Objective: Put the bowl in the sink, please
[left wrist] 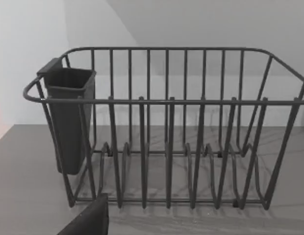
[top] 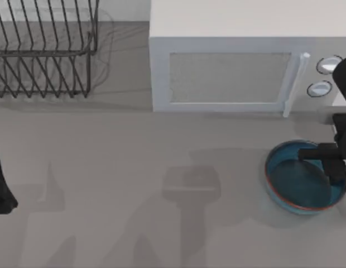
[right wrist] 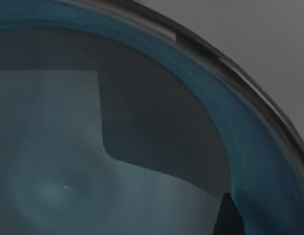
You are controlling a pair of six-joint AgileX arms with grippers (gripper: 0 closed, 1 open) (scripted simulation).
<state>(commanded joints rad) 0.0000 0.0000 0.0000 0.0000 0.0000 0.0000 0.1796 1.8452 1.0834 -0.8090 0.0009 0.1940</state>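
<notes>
Right gripper [top: 329, 162] low over the bowl [top: 298, 181], which sits on the table [top: 162, 223] in front of the microwave [top: 229, 72]; finger state can't tell. Left arm parked at left edge.

Glossy teal-blue bowl [top: 298, 178] with reddish-brown rim line; white microwave [top: 240, 61]; dark grey wire rack [left wrist: 166, 132]; pale grey worktop [top: 134, 184].

My right gripper [top: 334, 162] covers bowl's [top: 298, 181] right side; its fingers hidden under arm, spread unreadable. Bowl rim cut by right wrist frame. Rack [top: 42, 47] cropped at top-left edge. My left arm [top: 1, 184] mostly off left edge. Microwave [top: 245, 67] knobs partly hidden, perhaps two.
</notes>
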